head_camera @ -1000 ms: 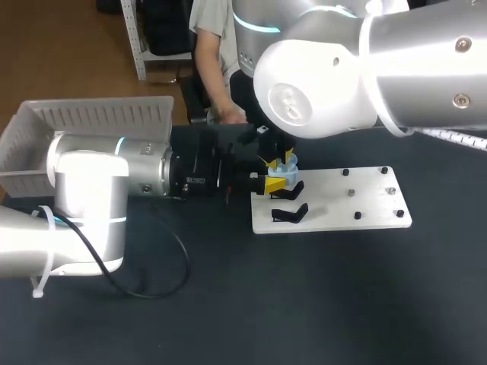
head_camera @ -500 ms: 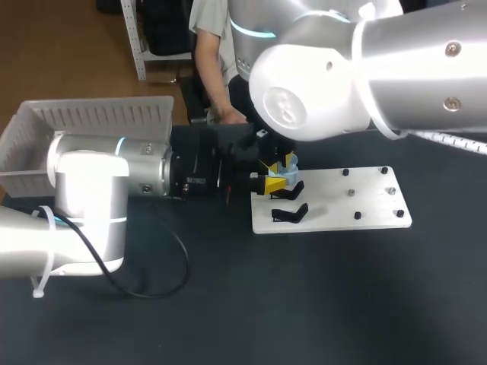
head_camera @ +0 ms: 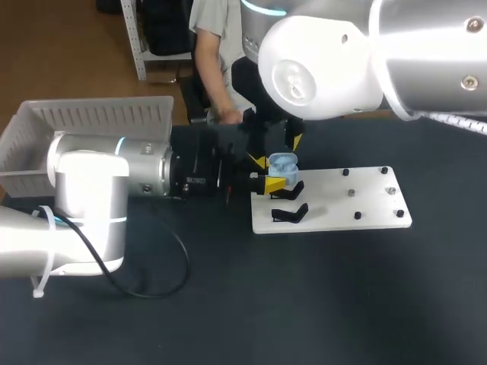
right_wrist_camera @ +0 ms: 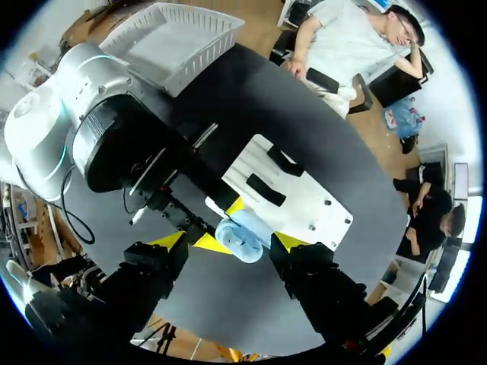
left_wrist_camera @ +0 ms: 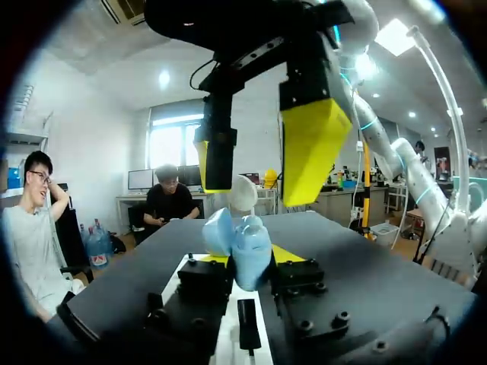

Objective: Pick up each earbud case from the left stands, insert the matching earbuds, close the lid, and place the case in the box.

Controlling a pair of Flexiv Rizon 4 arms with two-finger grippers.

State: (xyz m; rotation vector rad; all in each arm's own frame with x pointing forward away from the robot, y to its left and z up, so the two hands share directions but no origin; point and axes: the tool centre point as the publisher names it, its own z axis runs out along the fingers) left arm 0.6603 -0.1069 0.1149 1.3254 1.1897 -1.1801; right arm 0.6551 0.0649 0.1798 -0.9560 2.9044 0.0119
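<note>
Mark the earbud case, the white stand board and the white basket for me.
earbud case [head_camera: 283,162]: head view, on its pale blue body.
white stand board [head_camera: 335,211]: head view, on a bare patch near its front edge.
white basket [head_camera: 99,120]: head view, on its slatted back wall.

The head camera looks down from above and behind over the black surface [head_camera: 304,304]. The left wrist camera sits close, level with the pale blue earbud case [left_wrist_camera: 243,247]; the right wrist camera looks down on it.

A dark bench [head_camera: 304,304] holds a white flat plate [head_camera: 373,205]. A thin black cable [head_camera: 185,266] loops across its left side.
</note>
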